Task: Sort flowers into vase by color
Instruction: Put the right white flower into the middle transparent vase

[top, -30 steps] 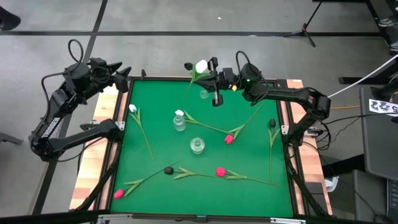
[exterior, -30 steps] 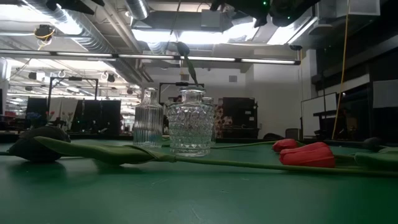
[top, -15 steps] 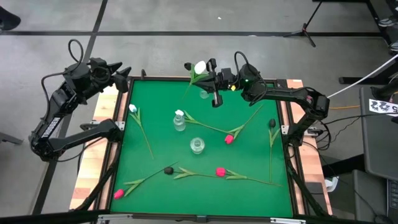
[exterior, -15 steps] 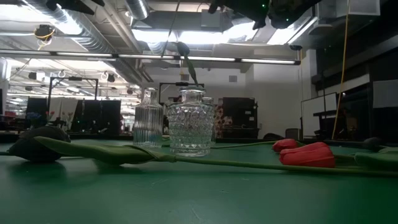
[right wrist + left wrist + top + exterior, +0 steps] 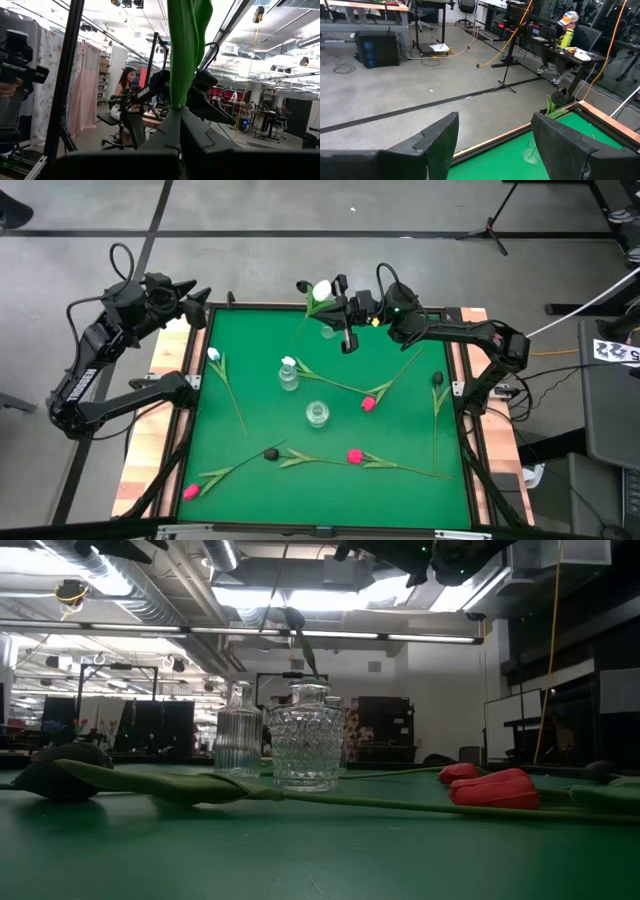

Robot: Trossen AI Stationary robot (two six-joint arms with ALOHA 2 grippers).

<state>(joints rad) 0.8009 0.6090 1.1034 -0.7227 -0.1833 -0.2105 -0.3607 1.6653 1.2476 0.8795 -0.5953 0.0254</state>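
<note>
My right gripper [image 5: 333, 302] is raised over the table's far edge, shut on a white tulip [image 5: 322, 288] whose stem slants down past a small clear vase [image 5: 328, 332]. In the low view its lower stem hangs above the glass vases [image 5: 303, 737]. A slim bottle vase [image 5: 288, 373] and a round vase [image 5: 317, 414] stand mid-table. Another white tulip [image 5: 214, 355], pink-red tulips [image 5: 368, 404] [image 5: 353, 456] [image 5: 190, 491] and black ones [image 5: 437, 378] [image 5: 270, 453] lie flat on the mat. My left gripper [image 5: 198, 293] waits open off the far left corner. My right gripper pinches the white tulip between its two fingers on the green stem and leaf [image 5: 186, 75], a little below the head. The fingers [image 5: 172, 125] reach about level toward the table's left, across the stem. The flower is lifted clear, its head uppermost and its stem hanging slantwise below.
The green mat [image 5: 250, 340] has a raised dark rim. Long stems cross the mat's middle and near part, one [image 5: 330, 385] lying close to the bottle vase. A person sits at a desk [image 5: 567, 30] in the room beyond the far edge.
</note>
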